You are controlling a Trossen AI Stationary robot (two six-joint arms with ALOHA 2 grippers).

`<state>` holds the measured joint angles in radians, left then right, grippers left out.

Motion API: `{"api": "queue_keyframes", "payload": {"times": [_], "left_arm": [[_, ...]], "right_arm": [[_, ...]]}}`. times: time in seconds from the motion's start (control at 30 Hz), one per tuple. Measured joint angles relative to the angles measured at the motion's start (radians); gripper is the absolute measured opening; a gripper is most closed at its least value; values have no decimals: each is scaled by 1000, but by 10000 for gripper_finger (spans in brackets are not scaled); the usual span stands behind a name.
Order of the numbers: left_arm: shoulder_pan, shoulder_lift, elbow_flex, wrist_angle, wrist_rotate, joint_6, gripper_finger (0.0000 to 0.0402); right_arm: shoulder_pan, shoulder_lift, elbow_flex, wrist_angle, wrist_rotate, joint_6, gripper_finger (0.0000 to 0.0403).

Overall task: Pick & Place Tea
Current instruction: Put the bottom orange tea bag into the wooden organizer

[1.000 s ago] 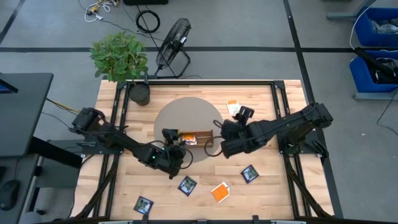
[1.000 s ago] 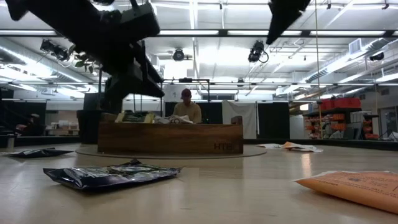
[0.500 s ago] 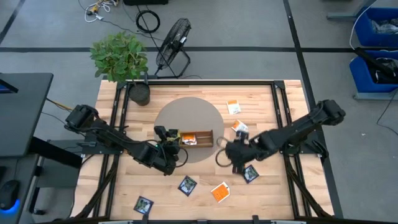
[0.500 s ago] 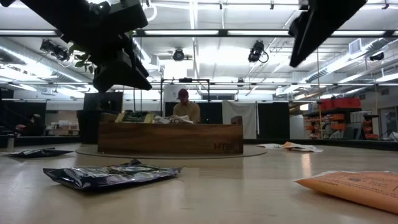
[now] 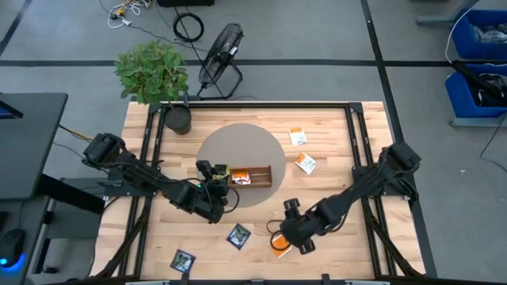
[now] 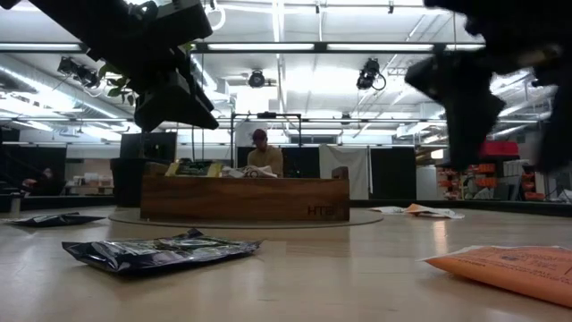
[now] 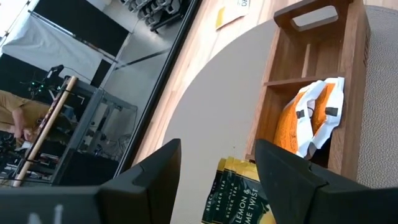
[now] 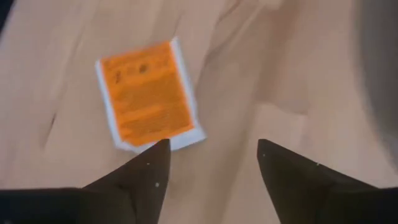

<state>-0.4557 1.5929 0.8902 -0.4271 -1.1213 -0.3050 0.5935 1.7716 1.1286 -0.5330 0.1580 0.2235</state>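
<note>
Right wrist view: orange sachet point(image 8: 149, 94) lies just beyond the right pincer point(image 8: 208, 163) (fingers spread, empty).

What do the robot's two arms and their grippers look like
Both arms are dark, near-black jointed links with bulky rounded joints. The left arm and right arm look alike, with dark cabling looped near the grippers. The left gripper and right gripper each have two dark, wedge-shaped tapering fingers. No markings are legible.

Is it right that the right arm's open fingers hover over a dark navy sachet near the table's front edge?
Not quite: the right gripper hovers over an orange-and-white sachet, not a navy one, as the right wrist view shows. Its fingers are open, and it is near the front edge.
</note>
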Motion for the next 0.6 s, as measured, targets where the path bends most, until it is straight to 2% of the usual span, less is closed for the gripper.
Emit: {"api": "queue_keyframes", "payload": {"times": [0.13, 0.27, 0.43, 0.6], "left_arm": [[0, 0, 0, 0, 0, 0, 208], [0, 0, 0, -1, 1, 0, 208], [0, 0, 0, -5, 2, -5, 208], [0, 0, 0, -7, 2, -6, 208]], "right_arm": [[13, 36, 5, 29, -46, -48, 290], [41, 55, 6, 85, -9, -143, 319], [82, 92, 6, 97, 29, -233, 320], [110, 122, 6, 109, 60, -250, 308]]}}
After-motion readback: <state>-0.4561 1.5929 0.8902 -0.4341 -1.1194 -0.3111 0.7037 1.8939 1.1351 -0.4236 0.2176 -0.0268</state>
